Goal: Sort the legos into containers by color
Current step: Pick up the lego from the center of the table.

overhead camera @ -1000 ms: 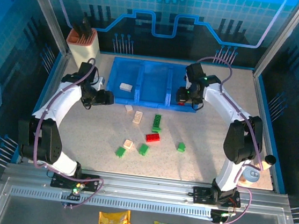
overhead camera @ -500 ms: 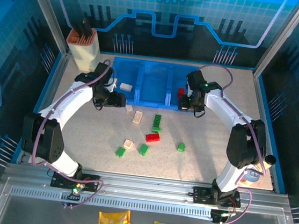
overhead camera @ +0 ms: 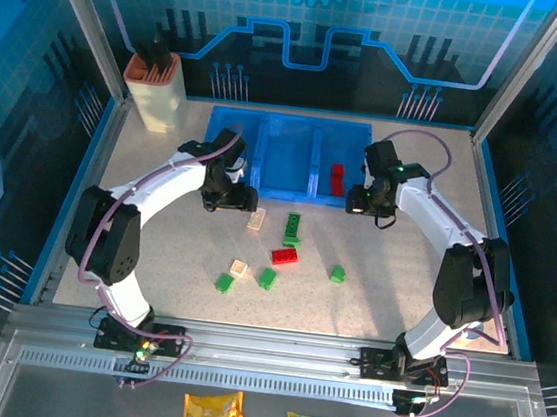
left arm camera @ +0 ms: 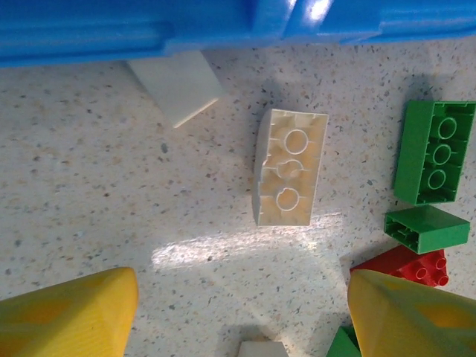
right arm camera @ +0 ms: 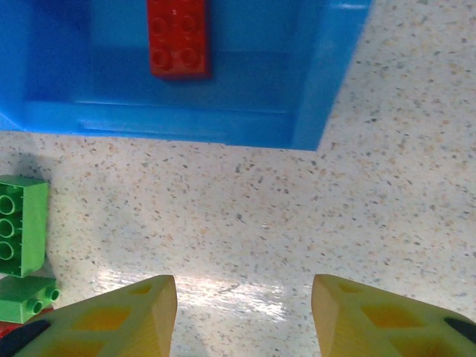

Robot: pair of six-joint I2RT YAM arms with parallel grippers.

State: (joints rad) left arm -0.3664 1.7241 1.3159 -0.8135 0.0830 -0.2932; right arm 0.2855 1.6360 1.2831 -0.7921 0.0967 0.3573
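The containers (overhead camera: 285, 184) are three joined blue bins at the back of the table. A red lego (overhead camera: 337, 178) (right arm camera: 178, 37) lies in the right bin. Loose legos lie in front: cream (overhead camera: 255, 218) (left arm camera: 290, 167), green (overhead camera: 293, 227) (left arm camera: 435, 152), red (overhead camera: 284, 256) (left arm camera: 405, 264), more green (overhead camera: 338, 273) and cream (overhead camera: 238, 268). A small cream lego (left arm camera: 177, 85) rests against the tray's front wall. My left gripper (overhead camera: 239, 202) (left arm camera: 242, 320) hangs open above the table near the cream legos. My right gripper (overhead camera: 359, 206) (right arm camera: 245, 312) is open over bare table, just in front of the right bin.
A beige holder with an orange rim (overhead camera: 155, 89) stands at the back left. Two more green bricks (overhead camera: 268, 278) (overhead camera: 224, 282) lie toward the near side. The tray's front wall (right arm camera: 186, 123) sits close ahead of my right fingers (right arm camera: 111, 320).
My left arm swung right, from beside the tray's left end to the cream legos in front of it. My right gripper drew back out of the right bin, with the red lego lying there.
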